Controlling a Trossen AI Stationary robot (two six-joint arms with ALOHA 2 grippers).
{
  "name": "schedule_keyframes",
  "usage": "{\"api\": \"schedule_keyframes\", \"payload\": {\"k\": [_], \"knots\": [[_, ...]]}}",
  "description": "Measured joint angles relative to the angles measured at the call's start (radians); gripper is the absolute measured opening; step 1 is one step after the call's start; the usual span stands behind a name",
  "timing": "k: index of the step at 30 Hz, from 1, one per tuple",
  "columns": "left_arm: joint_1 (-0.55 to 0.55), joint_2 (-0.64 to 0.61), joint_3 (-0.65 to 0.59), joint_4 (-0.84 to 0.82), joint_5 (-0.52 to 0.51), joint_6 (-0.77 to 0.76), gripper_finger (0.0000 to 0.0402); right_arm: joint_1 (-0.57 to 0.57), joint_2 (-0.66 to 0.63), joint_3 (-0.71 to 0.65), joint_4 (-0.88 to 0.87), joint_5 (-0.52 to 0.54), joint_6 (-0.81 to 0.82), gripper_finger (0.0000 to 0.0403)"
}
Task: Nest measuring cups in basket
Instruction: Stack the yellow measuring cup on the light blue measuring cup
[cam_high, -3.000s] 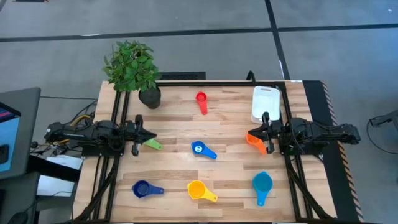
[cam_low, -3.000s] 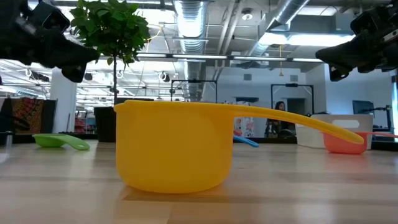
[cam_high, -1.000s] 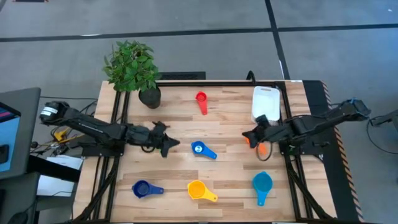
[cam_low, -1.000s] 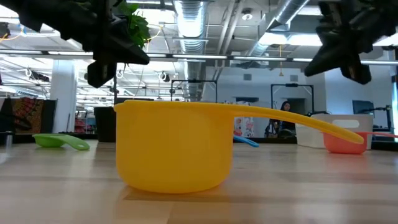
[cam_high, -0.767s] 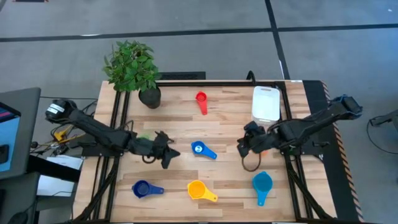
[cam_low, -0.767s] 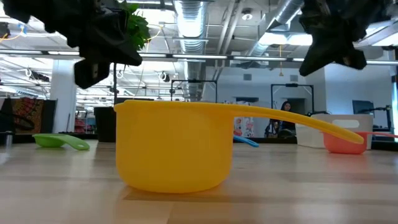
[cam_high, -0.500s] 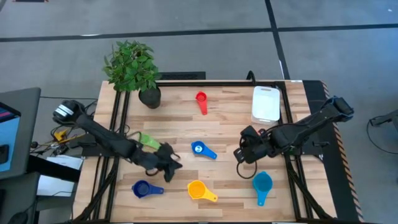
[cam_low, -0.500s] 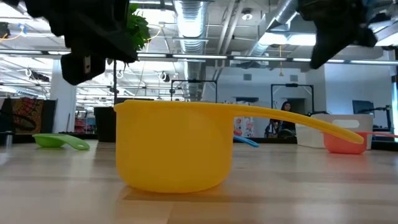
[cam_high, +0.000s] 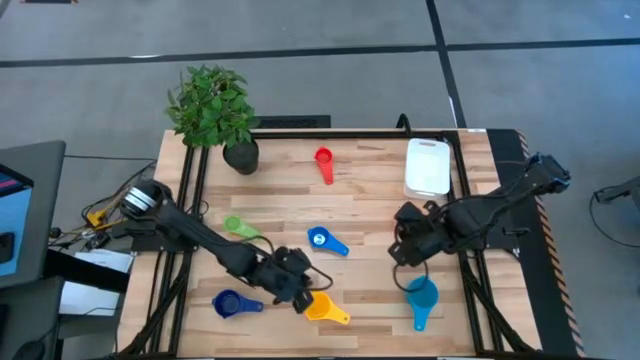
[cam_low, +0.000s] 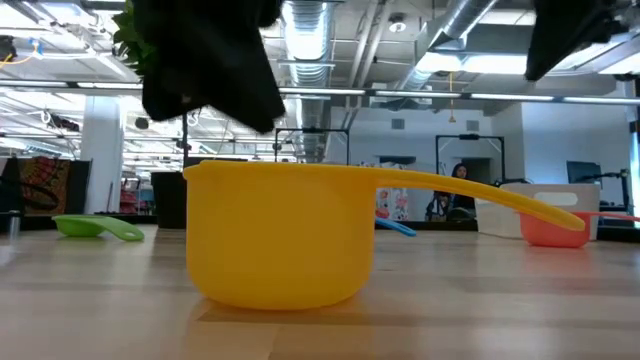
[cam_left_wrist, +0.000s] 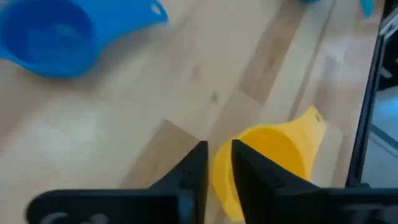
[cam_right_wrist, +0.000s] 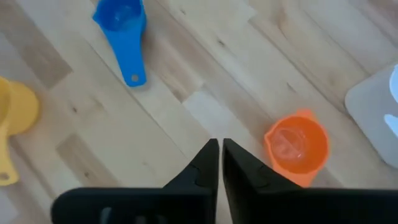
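Approach step: left claw (cam_high: 300, 293), fingers nearly together and empty, hovers beside the yellow measuring cup (cam_high: 318, 305) at lower centre. Right claw (cam_high: 408, 243), likewise together, waits centre-right. Next: open, then grasp.

The worktop (cam_high: 370, 200) is a light wooden slab with a black frame. Resting directly on it:

- Far left: potted plant (cam_high: 240, 155).
- Far centre: red cup (cam_high: 323, 157).
- Far right: white basket (cam_high: 428, 166).
- Left: green cup (cam_high: 235, 226).
- Centre: blue cup (cam_high: 320, 239).
- Near edge, left to right: dark blue cup (cam_high: 228, 304), yellow cup (cam_high: 320, 307), teal cup (cam_high: 421, 295).
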Motion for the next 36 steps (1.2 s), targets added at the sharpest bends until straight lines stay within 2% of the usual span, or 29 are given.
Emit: {"api": "schedule_keyframes", "payload": {"k": [4, 7, 11, 16, 25, 28, 32, 36], "knots": [[0.002, 0.042, 0.034, -0.049, 0.062, -0.184, 0.0106, 0.065, -0.055, 0.0, -0.031, 0.065, 0.058, 0.0088], [-0.001, 0.05, 0.051, -0.122, 0.1, -0.363, 0.012, 0.099, -0.085, 0.0, -0.059, 0.09, 0.112, 0.0118], [-0.022, 0.044, 0.113, -0.247, 0.125, -0.582, 0.0118, 0.119, -0.1, 0.0, -0.089, 0.097, 0.168, 0.0154], [-0.072, 0.051, 0.205, -0.379, 0.188, -0.737, 0.01, 0.125, -0.101, 0.0, -0.093, 0.099, 0.168, 0.0184], [-0.164, 0.08, 0.216, -0.384, -0.053, -1.022, 0.0099, 0.129, -0.101, 0.0, -0.102, 0.149, 0.163, 0.02], [-0.16, 0.12, 0.214, -0.365, -0.059, -1.052, 0.0112, 0.143, -0.101, 0.0, -0.112, 0.156, 0.163, 0.0198], [-0.153, 0.166, 0.213, -0.331, -0.003, -1.114, 0.0134, 0.173, -0.102, 0.0, -0.131, 0.155, 0.167, 0.0197], [-0.153, 0.169, 0.214, -0.247, -0.035, -1.101, 0.0151, 0.213, -0.102, 0.0, -0.167, 0.154, 0.213, 0.02]]}}
